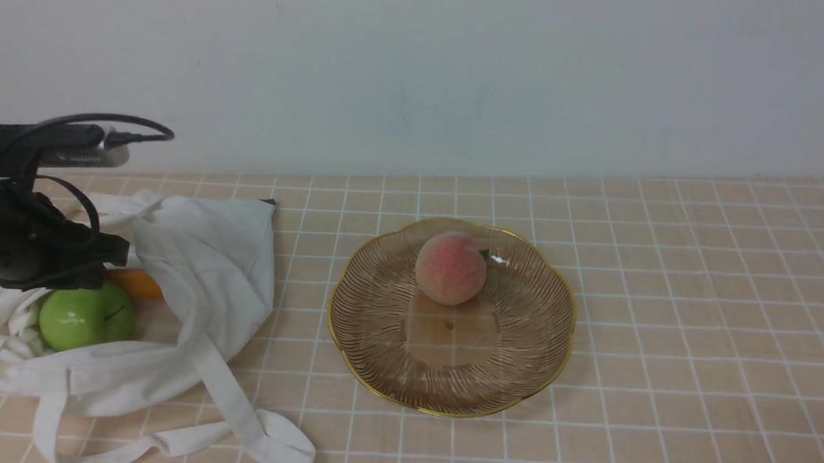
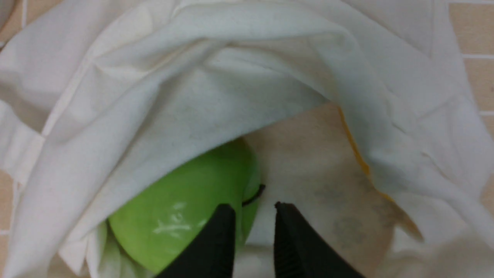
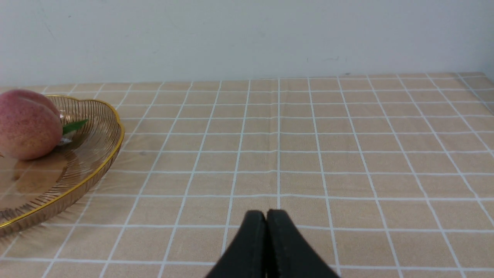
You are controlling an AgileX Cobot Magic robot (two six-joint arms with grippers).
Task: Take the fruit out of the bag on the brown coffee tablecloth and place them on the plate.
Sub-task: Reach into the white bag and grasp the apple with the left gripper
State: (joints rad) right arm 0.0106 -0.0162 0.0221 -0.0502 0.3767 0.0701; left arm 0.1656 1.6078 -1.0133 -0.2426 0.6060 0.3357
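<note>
The white bag (image 1: 205, 265) lies open on the brown coffee tablecloth (image 1: 690, 303) at the left. Inside it sit a green apple (image 1: 85, 316) and an orange-yellow fruit (image 1: 136, 283), the latter mostly covered by cloth. My left gripper (image 2: 254, 210) hangs at the bag's mouth, open by a narrow gap with nothing between its fingers, just beside the apple (image 2: 181, 216) and its stem. A thin orange edge of the other fruit (image 2: 357, 154) shows under the bag's fold (image 2: 231, 77). The amber plate (image 1: 352, 366) holds a pink peach (image 1: 450, 268). My right gripper (image 3: 266, 214) is shut and empty over the tablecloth.
The bag's long straps (image 1: 241, 417) trail toward the front edge, left of the plate. The left arm's black body and cables (image 1: 35, 239) overhang the bag's far side. The plate's rim (image 3: 96, 154) and peach (image 3: 27, 123) lie off to one side of my right gripper.
</note>
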